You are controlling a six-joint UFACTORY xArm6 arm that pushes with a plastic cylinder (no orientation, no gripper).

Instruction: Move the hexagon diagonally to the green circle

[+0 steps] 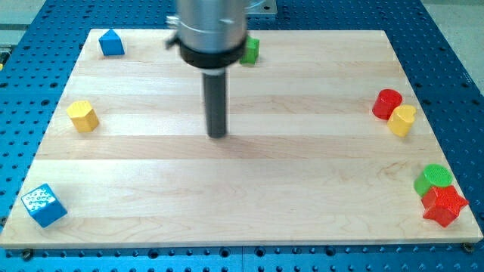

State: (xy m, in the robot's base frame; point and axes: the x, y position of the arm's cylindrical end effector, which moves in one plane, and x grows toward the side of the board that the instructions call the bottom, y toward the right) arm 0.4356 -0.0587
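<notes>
Your yellow hexagon (pixel 82 115) sits mid-left, the green circle (pixel 436 178) lower right against the red star (pixel 443 205); my tip (pixel 218 136), a bare rod gripping nothing, stands centre, clear of all blocks, so expect a light, rigid, easily sliding block and push its upper-left face.

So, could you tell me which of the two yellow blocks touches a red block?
The yellow block at the view's right; it touches the red block, while the left yellow block stands alone.

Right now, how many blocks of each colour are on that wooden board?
Blue: 2, one at the top left, a cube at the bottom left
Yellow: 2
Red: 2
Green: 2
Total: 8
</notes>
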